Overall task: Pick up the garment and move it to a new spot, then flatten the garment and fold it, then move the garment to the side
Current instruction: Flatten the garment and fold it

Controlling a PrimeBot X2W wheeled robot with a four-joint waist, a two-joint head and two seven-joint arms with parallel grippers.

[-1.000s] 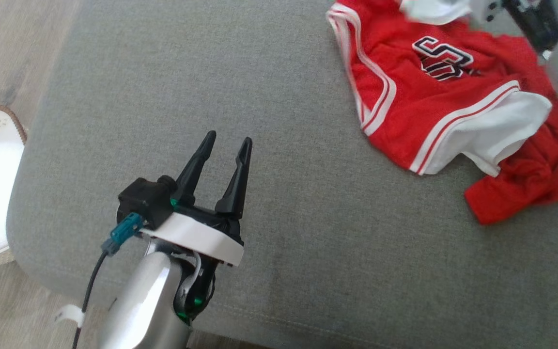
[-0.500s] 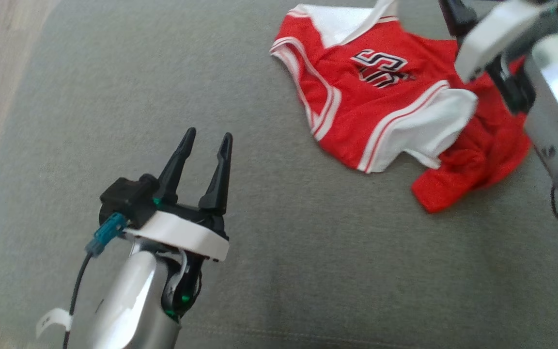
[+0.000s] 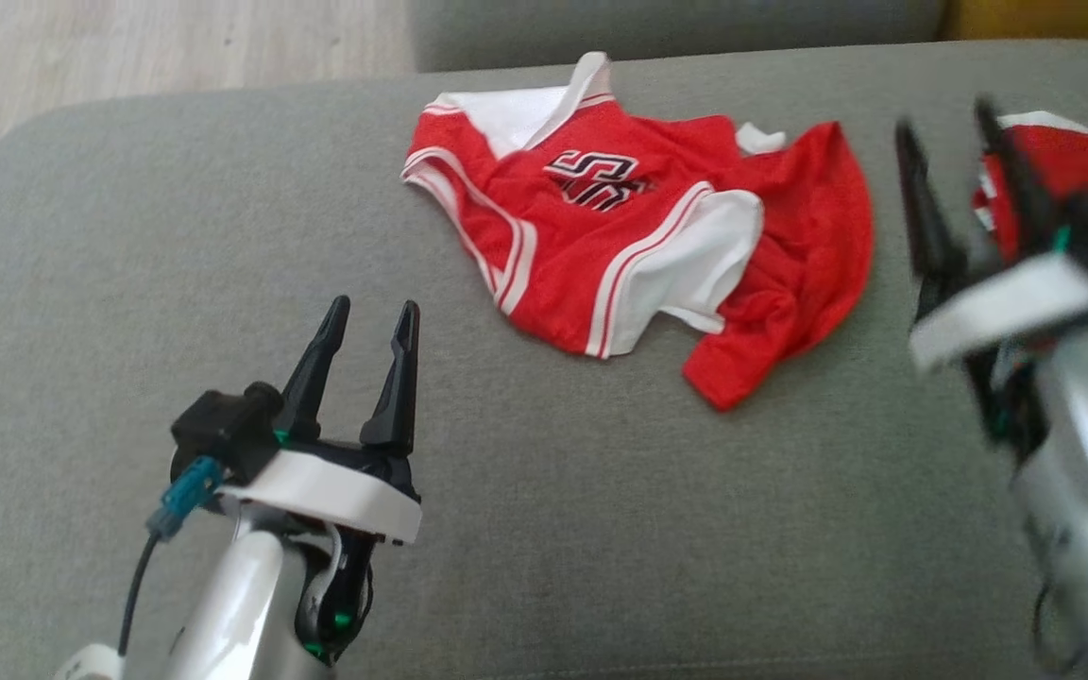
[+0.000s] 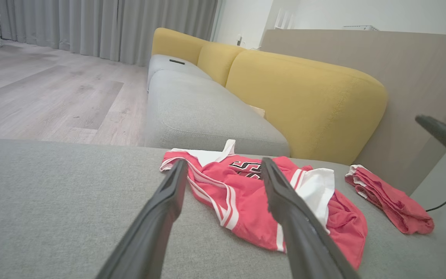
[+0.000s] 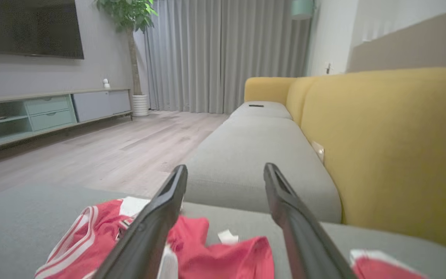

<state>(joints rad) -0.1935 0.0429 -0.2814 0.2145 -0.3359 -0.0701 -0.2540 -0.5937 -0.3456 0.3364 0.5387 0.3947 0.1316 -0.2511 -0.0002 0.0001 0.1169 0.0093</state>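
Hovering over the grey sofa seat (image 3: 176, 217), both pairs of jaws spread wide and empty.
The left gripper (image 3: 375, 304) sits lower left and the blurred right gripper (image 3: 943, 118) at the right edge. Between them, upper centre, the crumpled red-and-white garment (image 3: 601, 236) lies lengthwise across the frame, collar upper left, its dark S-like crest otherwise unreadable. The left wrist view adds a yellow backrest (image 4: 308, 100) and a folded red cloth (image 4: 389, 199).

Red-and-white garments: two, a crumpled jersey (image 3: 601, 236) and a folded bundle (image 4: 389, 201)
Grippers: two, the left gripper (image 3: 375, 304) and the right gripper (image 3: 943, 115)
Yellow back cushions (image 4: 304, 100): three
Potted plant (image 5: 128, 15): one
Television (image 5: 29, 27): one
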